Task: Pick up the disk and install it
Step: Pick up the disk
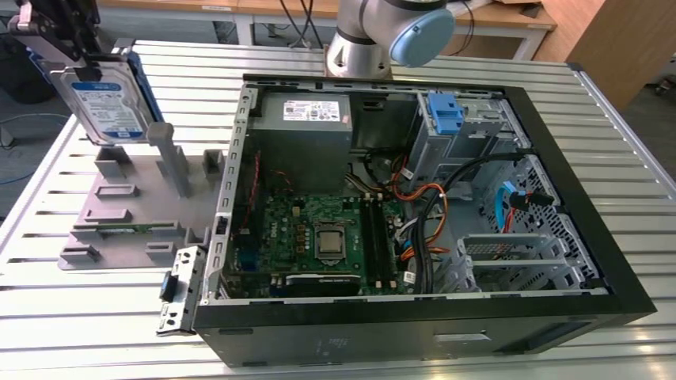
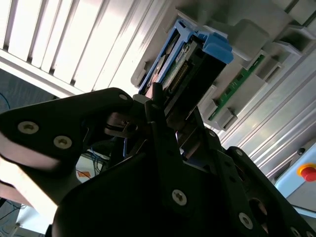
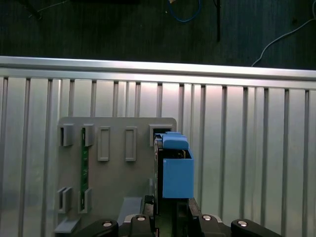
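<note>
The hand [image 1: 82, 70] is clamped on the disk [image 1: 106, 107], its fingers [image 2: 159, 114] pressing the flat faces at one end. The disk hangs on edge, label facing the exterior view, at that view's upper left. It is above the grey holder [image 1: 127, 210] and well apart from the open computer case [image 1: 571, 237]. Its lower edge sits just beside a tall grey post [image 1: 166, 154] of the holder and appears clear of the slots. The first wrist view looks straight down the disk's blue bracket [image 3: 177, 170] onto the holder's slotted plate [image 3: 116, 133], where a green circuit strip [image 3: 84, 163] stands in another slot. Bare slatted tabletop [image 1: 74, 324] lies around the holder. Inside the case, a drive cage with a blue latch [image 1: 448, 115] sits at the far side, with cables [image 1: 423, 198] below it. The arm's base [image 1: 370, 36] stands behind the case.
</note>
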